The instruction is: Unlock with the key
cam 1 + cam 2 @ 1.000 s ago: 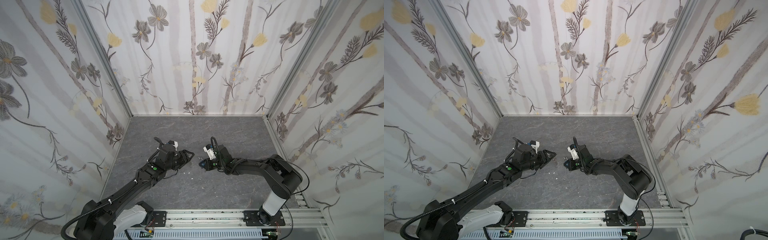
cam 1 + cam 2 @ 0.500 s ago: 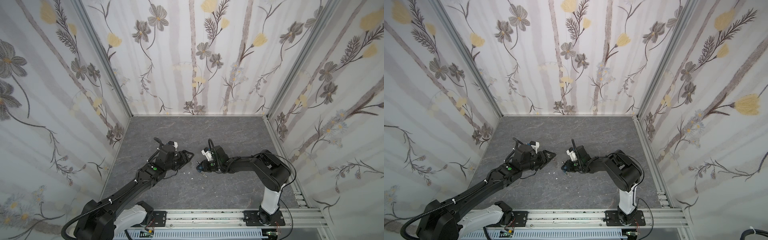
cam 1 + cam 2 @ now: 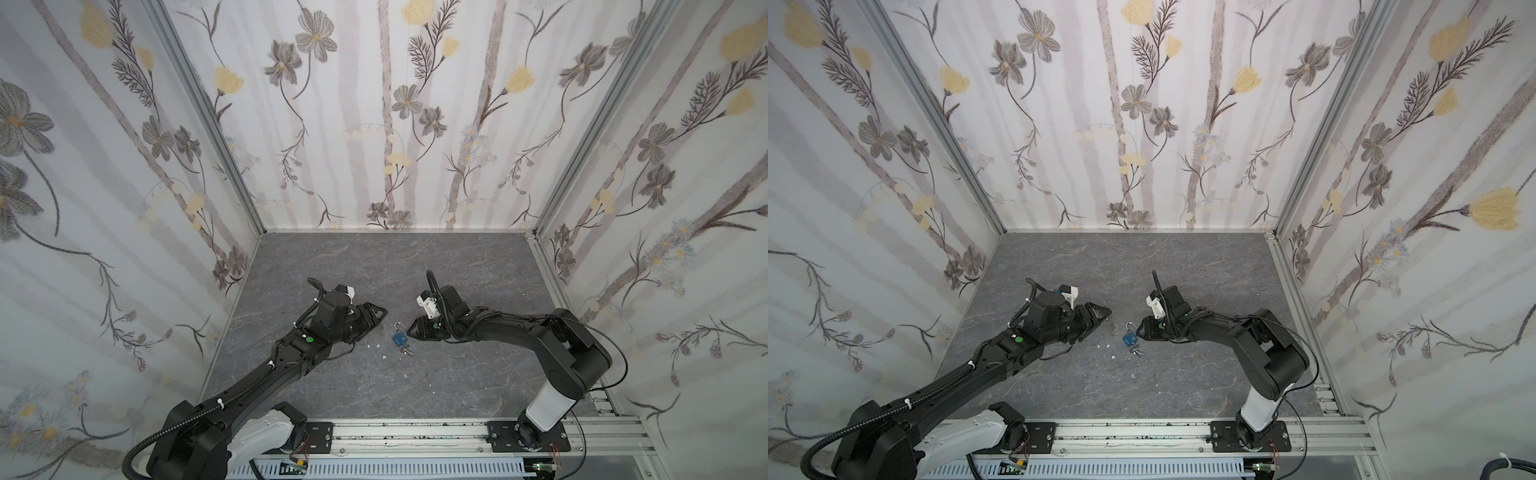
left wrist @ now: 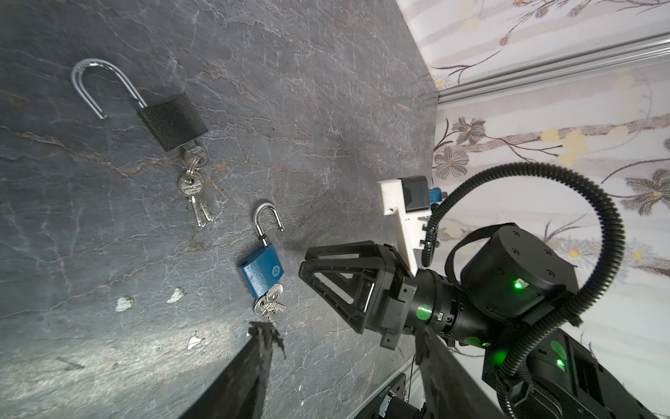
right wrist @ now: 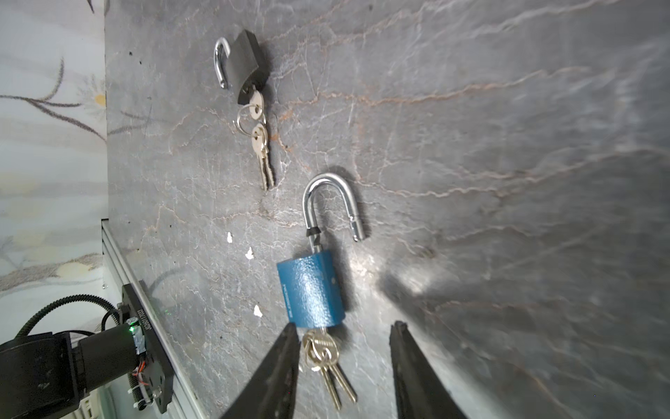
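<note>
Padlocks [image 5: 311, 290] [image 5: 248, 69]: 2 (shackles open) | key bunches [image 5: 322, 353] [image 5: 259, 138]: 2 | left gripper [image 3: 376, 316], right gripper [image 3: 413, 329]: apart

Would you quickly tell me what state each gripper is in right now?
Left gripper: open, holding nothing.
Right gripper: open, holding nothing.

Three walls [image 3: 353, 124] papered with grey and yellow flowers enclosed a dark grey, marble-veined bench [image 3: 374, 266]. Aluminium posts [image 3: 210, 124] marked the back corners, and an aluminium rail [image 3: 415, 432] ran along the front edge.
</note>
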